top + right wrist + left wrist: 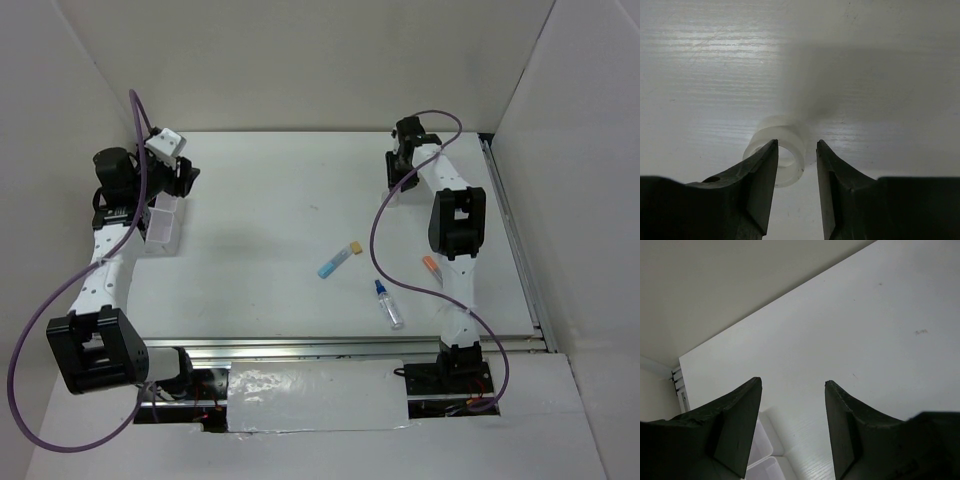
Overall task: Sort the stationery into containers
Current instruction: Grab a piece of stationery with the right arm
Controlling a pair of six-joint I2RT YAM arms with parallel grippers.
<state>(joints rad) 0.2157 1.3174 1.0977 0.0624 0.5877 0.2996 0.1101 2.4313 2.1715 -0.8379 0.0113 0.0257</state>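
The clear tape ring [790, 137] lies on the table at the far right. My right gripper [797, 141] hangs over it, open. Its left finger covers the ring's left side, the ring's right wall sits between the jaws, and a gap shows beside the right finger. In the top view the ring shows just in front of this gripper's fingers. The translucent organizer box [165, 228] stands at the left edge, and my left gripper [187, 180] is just beyond it, open and holding nothing. A light-blue marker [338, 258], a blue-capped bottle [389, 303] and an orange-capped tube [431, 265] lie near the right arm.
White walls close the table in at the back and on both sides. A metal rail [515, 245] runs along the right edge. In the left wrist view two compartments of the box [762, 452] show below the left finger.
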